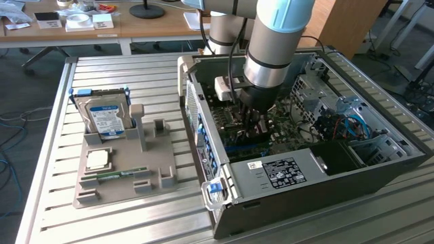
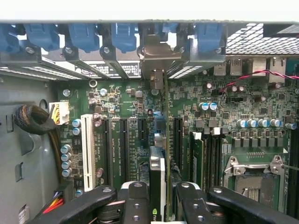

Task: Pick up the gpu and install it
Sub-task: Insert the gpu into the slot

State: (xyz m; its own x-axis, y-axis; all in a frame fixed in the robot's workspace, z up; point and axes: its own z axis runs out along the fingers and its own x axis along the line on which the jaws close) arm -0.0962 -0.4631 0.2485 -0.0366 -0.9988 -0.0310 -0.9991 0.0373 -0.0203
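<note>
so the hand (image 2: pixel 161 198) is clamped on the thin dark silver-bracketed gpu card (image 2: pixel 158 163), and any tilt off the long black motherboard slot (image 2: pixel 178 140) could jam it

The arm (image 1: pixel 275 46) points straight down, jaws partly closed, gripping.

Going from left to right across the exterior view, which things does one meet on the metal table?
Hard drive → grey upright stand → gripper holding the gpu → blue cables inside the computer case.

Wooden desk (image 1: pixel 135 28) behind; ribbed metal table (image 1: pixel 122 223); grey floor (image 1: pixel 17 96) strewn with cables (image 1: pixel 10 119).
</note>
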